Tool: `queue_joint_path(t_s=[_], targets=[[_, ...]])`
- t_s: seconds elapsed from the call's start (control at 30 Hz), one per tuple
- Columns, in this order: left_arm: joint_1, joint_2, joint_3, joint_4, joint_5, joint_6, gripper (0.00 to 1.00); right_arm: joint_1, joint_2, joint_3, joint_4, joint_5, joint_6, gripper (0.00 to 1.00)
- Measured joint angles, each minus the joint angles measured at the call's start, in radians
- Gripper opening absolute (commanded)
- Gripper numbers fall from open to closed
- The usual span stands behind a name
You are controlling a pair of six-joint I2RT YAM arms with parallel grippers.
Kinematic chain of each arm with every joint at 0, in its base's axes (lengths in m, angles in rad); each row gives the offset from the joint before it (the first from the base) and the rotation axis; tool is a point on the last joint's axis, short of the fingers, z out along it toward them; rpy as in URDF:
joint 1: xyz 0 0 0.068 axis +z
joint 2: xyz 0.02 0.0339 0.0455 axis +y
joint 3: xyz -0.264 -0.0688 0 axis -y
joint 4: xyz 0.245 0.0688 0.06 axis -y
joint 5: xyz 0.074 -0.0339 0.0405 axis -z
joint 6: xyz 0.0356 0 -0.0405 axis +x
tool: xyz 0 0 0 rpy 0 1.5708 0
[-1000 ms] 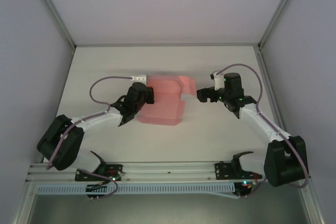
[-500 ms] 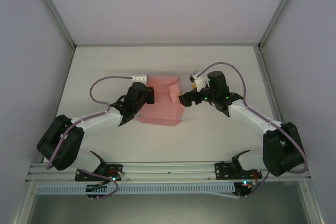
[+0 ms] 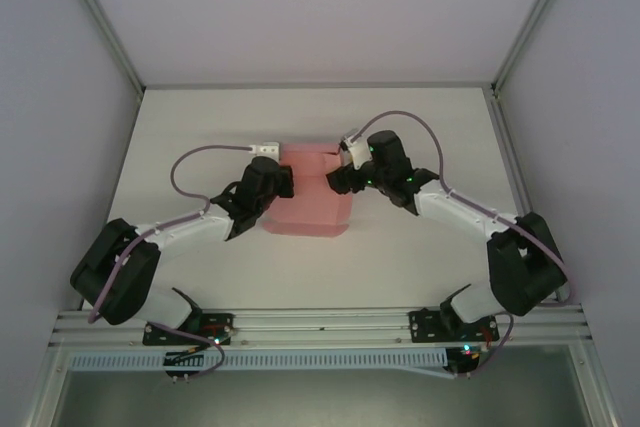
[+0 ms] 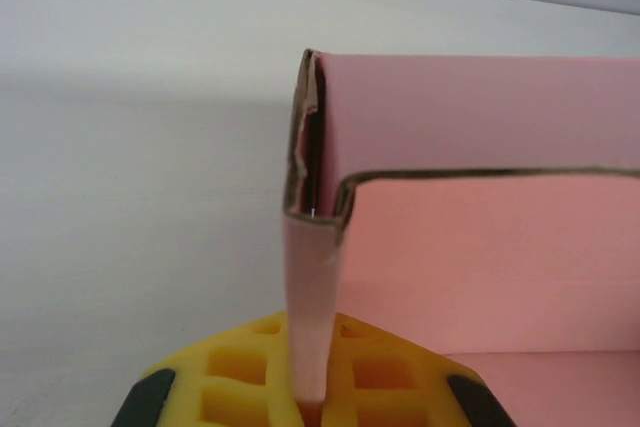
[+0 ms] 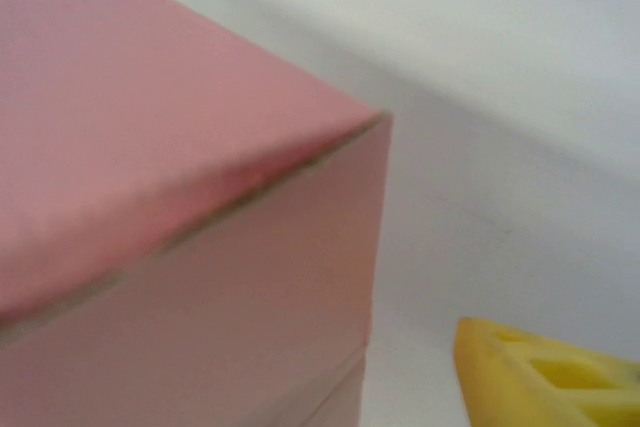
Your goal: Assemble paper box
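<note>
The paper box (image 3: 312, 202) is pale-pink card in the middle of the table, with its side panels folded upright. My left gripper (image 3: 284, 185) is at its left side, shut on the upright left wall. In the left wrist view that thin wall (image 4: 312, 297) runs down between the yellow pads (image 4: 240, 382). My right gripper (image 3: 336, 181) is at the box's back right corner, jaws open. In the right wrist view a pink panel (image 5: 180, 207) looms close. One yellow pad (image 5: 545, 372) stands apart from it over bare table, and the other finger is hidden behind the card.
The white table (image 3: 200, 127) lies inside an enclosure with plain walls and metal corner posts (image 3: 100, 22). A metal rail (image 3: 320, 322) with both arm bases runs along the near edge. The left arm's cable (image 3: 190, 162) loops over the table.
My right arm has swung left from well off the box to its right side, folding the spread right flap up and inward, and its jaws have narrowed. The left gripper has kept its grip.
</note>
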Motion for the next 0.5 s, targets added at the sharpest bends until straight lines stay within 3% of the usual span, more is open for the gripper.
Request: queue_joint_path(t_s=[0.13, 0.33, 0.5], targets=[[-0.027, 0.011, 0.021, -0.03, -0.045, -0.024, 0.0, 0.066, 0.033, 0.017, -0.004, 0.253, 0.063, 0.02], [-0.06, 0.077, 0.113, -0.121, -0.084, -0.102, 0.0, 0.132, 0.156, 0.087, -0.031, 0.615, 0.2, 0.0], [-0.071, 0.121, 0.171, -0.185, -0.104, -0.172, 0.0, 0.167, 0.236, 0.153, -0.097, 0.792, 0.301, 0.0]])
